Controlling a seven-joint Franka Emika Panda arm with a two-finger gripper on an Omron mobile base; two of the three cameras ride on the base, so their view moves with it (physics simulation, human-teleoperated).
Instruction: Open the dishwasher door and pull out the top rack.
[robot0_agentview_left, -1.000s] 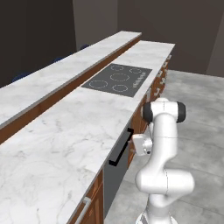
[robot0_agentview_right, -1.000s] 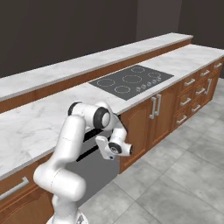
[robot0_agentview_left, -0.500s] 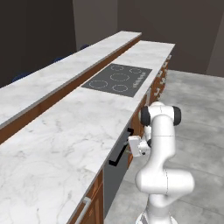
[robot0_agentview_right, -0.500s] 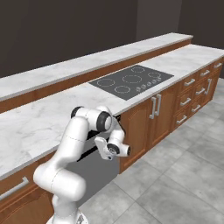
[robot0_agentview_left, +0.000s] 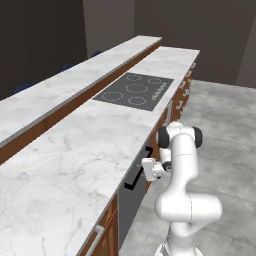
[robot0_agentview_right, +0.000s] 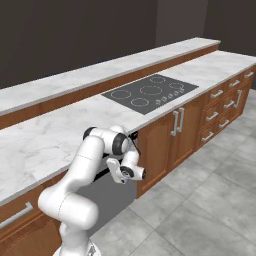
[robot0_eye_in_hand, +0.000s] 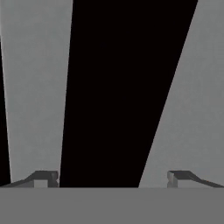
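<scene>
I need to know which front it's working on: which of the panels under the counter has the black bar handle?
The dishwasher door: a flat dark grey panel beside the claw, unlike the brown wooden cabinet fronts with silver handles.

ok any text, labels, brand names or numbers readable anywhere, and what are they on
None can be read in any view.
Cooktop: ring outlines and a row of small control marks, no letters or numbers.
Dishwasher door: plain dark grey, no brand.
Door handle: black bar, no marking.
Counter and cabinets: no labels.
</scene>
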